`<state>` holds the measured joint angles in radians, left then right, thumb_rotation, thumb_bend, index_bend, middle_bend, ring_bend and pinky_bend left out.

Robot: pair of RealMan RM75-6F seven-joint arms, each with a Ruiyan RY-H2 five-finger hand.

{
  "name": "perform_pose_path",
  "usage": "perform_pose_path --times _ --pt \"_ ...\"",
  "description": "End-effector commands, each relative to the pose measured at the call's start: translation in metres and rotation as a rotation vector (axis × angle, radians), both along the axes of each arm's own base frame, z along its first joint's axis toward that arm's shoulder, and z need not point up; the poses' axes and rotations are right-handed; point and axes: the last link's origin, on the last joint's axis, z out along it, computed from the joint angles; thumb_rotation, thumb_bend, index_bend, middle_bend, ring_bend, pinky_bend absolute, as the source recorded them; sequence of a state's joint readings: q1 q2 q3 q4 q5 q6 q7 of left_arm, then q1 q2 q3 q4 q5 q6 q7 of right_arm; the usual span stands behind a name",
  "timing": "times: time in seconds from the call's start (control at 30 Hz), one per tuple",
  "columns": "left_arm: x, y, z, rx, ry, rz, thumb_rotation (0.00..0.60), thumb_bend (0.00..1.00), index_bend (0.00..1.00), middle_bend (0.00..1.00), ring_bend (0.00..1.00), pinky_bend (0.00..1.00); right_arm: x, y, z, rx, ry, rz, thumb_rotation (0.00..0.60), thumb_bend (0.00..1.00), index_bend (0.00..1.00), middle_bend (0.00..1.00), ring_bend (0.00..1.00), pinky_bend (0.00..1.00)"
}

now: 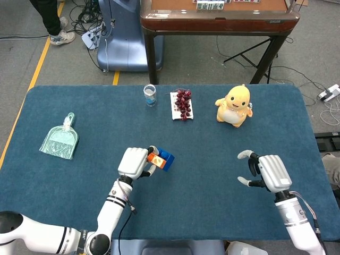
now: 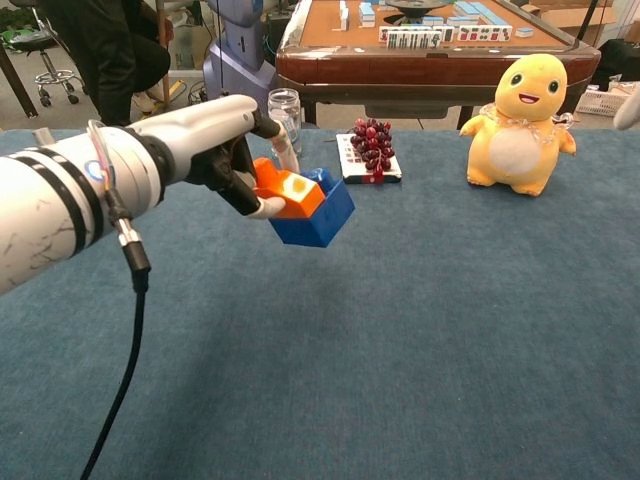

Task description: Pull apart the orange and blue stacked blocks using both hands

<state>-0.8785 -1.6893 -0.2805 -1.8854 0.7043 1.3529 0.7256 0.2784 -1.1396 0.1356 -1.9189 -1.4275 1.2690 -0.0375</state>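
Chest view | left hand (image 2: 215,150) clamps orange block (image 2: 287,190), blue block (image 2: 315,212) hanging | right hand (image 1: 264,171) fingers apart; should grip blue squarely, pull straight.

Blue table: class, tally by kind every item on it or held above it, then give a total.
Blocks: 2, orange block and blue block
Dustpan: 1
Glass jar: 1
Grape tray: 1
Yellow plush toy: 1
Total: 6
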Motion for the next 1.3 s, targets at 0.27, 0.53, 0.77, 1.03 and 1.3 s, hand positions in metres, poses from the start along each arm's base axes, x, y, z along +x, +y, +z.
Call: perform_pose_path --times 0.27,0.53,0.77,1.03,1.3 --pt "0.005 0.0 0.023 0.001 -0.146 0.198 0.6 0.38 0.61 1.0 1.0 1.0 0.055 -0.021 -0.013 0.086 -0.043 0.001 0.6 0.0 0.32 1.0 0.93 0.98" --pt "0.022 0.002 0.036 0.01 -0.245 0.241 0.6 0.38 0.63 1.0 1.0 1.0 0.088 -0.037 -0.026 0.15 -0.056 -0.011 0.6 0.0 0.32 1.0 0.97 1.0" --pt "0.034 0.003 0.041 0.028 -0.279 0.257 0.6 0.38 0.65 1.0 1.0 1.0 0.115 -0.049 -0.036 0.171 -0.074 -0.025 0.6 0.0 0.32 1.0 0.99 1.0" --pt "0.04 0.001 0.04 0.059 -0.32 0.263 0.6 0.38 0.69 1.0 1.0 1.0 0.137 -0.06 -0.053 0.157 -0.108 -0.048 0.6 0.0 0.3 1.0 1.0 1.0" --pt "0.046 0.0 0.039 0.057 -0.366 0.316 0.6 0.38 0.71 1.0 1.0 1.0 0.153 -0.068 -0.062 0.135 -0.113 -0.069 0.6 0.0 0.3 1.0 1.0 1.0"
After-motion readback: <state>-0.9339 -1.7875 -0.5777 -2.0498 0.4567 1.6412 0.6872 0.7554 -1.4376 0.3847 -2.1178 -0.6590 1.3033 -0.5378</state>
